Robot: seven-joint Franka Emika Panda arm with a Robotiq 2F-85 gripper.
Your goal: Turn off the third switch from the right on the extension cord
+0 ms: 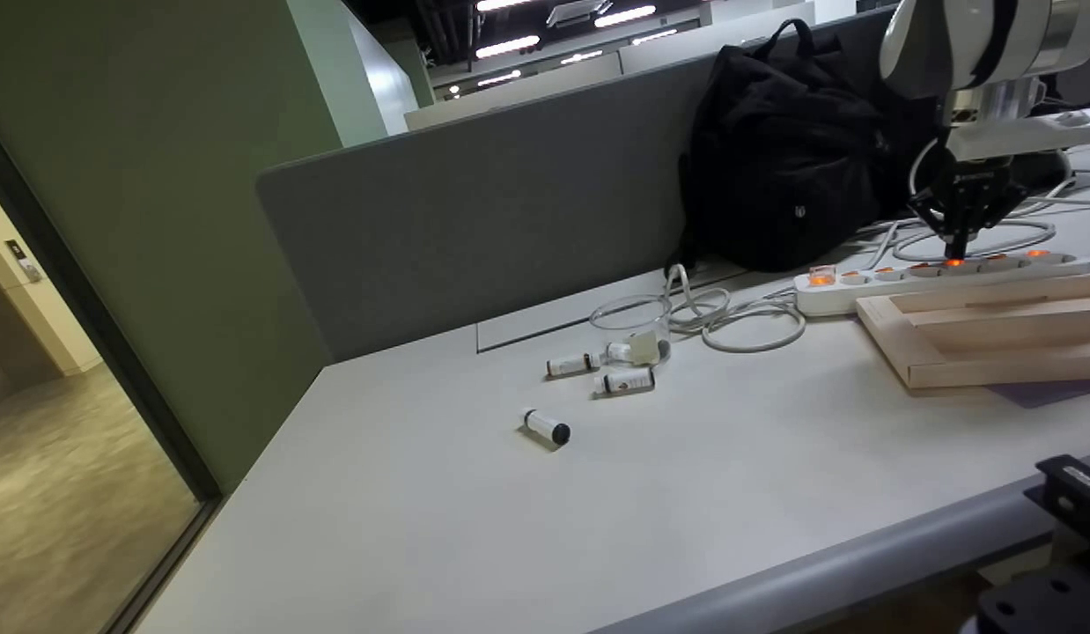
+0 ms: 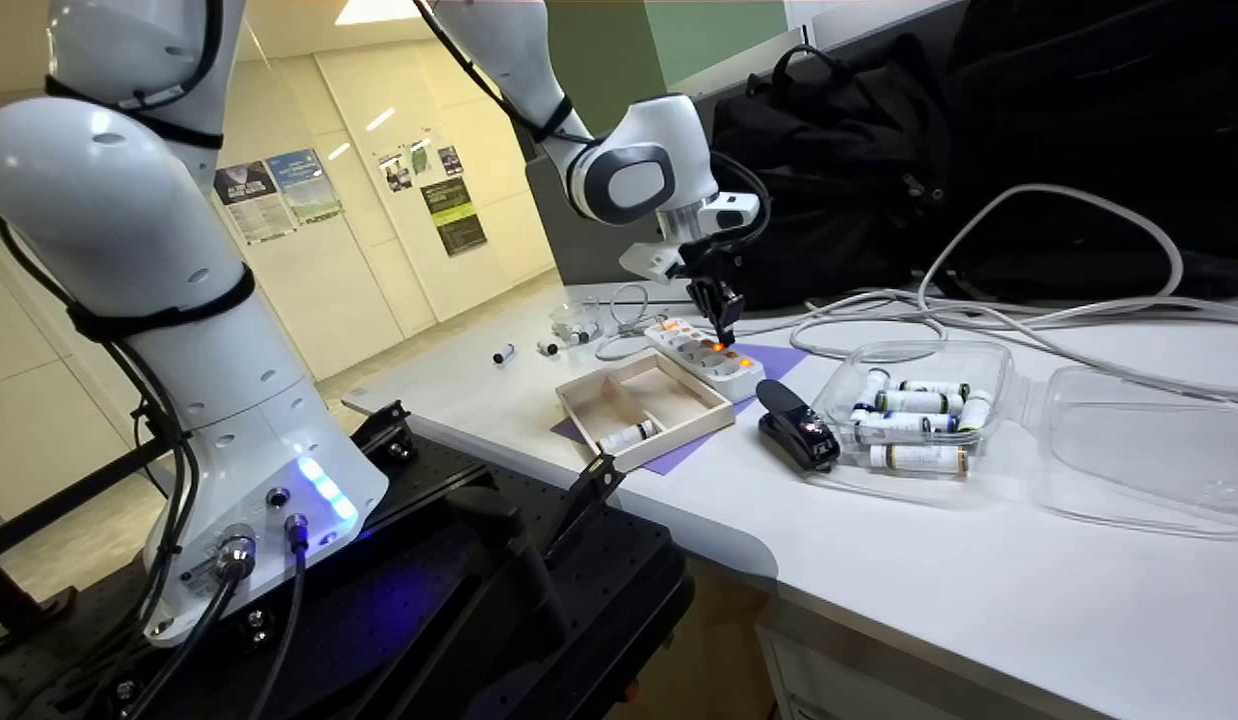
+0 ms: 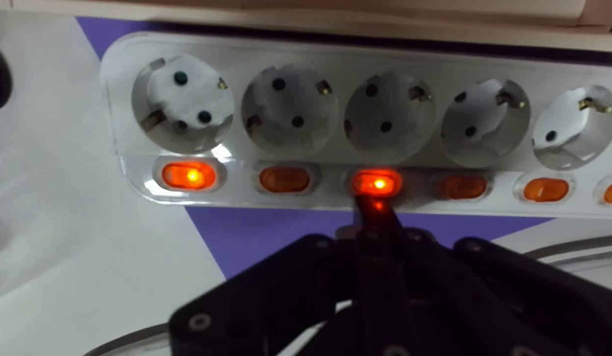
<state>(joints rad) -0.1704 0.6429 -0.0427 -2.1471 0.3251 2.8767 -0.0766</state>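
The extension cord is a long white power strip that shows in both exterior views and in the wrist view. In the wrist view its end switch on the left glows, and the third switch from that end also glows. The switches between and beyond them look unlit. My black gripper, seen in both exterior views and in the wrist view, is shut and empty, pointing down. Its fingertips are at the edge of that third glowing switch; I cannot tell whether they touch it.
A pale wooden framed tray lies close along the strip's side, over a purple sheet. A black backpack, looping white cables, a black stapler-like object and a clear box of small cylinders stand nearby.
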